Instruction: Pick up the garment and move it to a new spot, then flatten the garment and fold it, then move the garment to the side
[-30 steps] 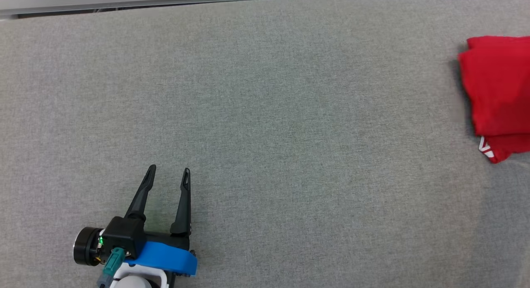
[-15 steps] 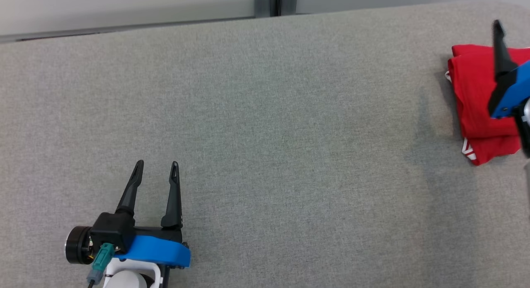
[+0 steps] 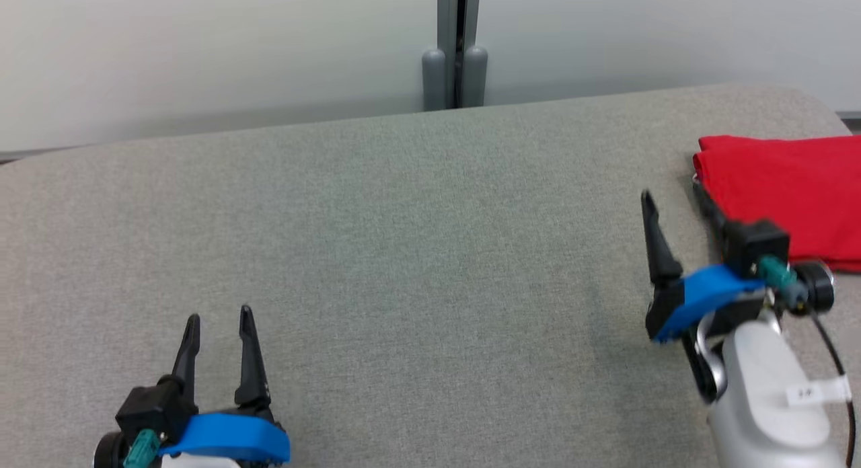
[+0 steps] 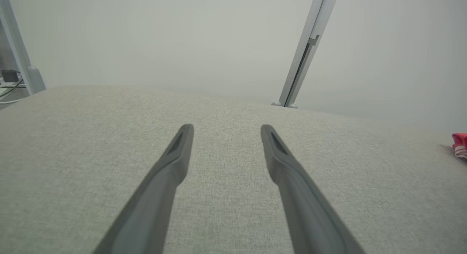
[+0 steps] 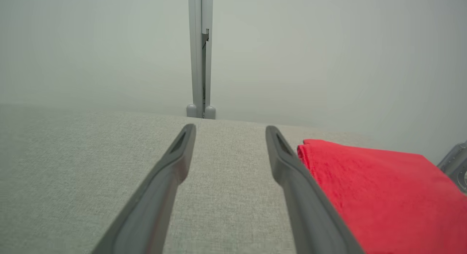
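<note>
Left claw low left, dark tapered fingers spread, empty, over the grey woven-fabric bench. Right claw spread too, holding nothing, its outer finger just beside the left edge of the red garment. Garment lies folded, flat, soft rectangle, at the bench's far right end.

Noted beneath left claw and right claw: grey woven fabric surface, flat, running well ahead of both, far corners rounded. Beyond its far edge, ahead of both: pale wall panels, blank, meeting at a grey upright post with two rounded feet; post set ahead, between the two. Far left of left claw: second grey post, small dark box, loose cables. Right of right claw, off the surface: grey metal fitting, partly out of view.
</note>
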`<state>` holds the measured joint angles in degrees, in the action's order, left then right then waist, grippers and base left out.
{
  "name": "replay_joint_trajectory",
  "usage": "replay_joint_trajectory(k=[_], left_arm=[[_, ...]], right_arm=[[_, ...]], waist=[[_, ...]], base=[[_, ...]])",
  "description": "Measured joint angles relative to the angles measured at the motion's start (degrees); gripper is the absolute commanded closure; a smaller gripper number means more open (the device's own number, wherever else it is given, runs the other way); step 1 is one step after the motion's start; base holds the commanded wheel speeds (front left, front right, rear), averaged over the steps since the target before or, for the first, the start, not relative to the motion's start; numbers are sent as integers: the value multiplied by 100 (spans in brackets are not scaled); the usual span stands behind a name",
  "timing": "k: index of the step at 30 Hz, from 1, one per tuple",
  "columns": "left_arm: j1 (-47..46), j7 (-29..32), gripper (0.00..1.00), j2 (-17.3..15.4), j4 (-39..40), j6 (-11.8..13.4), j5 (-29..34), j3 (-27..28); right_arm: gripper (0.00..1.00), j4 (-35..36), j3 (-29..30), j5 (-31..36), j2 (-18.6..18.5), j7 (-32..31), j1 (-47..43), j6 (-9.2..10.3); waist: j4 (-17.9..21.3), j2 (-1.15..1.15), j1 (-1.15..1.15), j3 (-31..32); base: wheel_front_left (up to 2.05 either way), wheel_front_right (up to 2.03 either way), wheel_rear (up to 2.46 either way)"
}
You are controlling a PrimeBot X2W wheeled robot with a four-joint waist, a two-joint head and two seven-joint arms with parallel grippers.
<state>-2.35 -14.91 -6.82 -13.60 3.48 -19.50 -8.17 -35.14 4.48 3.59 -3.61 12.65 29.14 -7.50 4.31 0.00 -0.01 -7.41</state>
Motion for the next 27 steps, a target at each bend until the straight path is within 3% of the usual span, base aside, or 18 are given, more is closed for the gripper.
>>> replay_joint_trajectory(k=[3,12,27], left_arm=[[176,-7,0,44,-59,9,-24,19],[534,-8,0,121,-109,59,3,-15],[691,-8,0,101,-34,121,134,-166]], right_arm=[[0,248,59,51,49,85,-561,1],[0,1078,-360,-910,77,203,-1824,1],[0,1358,-604,-1124,77,219,-2271,1]], waist=[[-64,0,0,144],[-312,0,0,333],[-432,0,0,422]], base=[[0,0,0],[0,0,0],[0,0,0]])
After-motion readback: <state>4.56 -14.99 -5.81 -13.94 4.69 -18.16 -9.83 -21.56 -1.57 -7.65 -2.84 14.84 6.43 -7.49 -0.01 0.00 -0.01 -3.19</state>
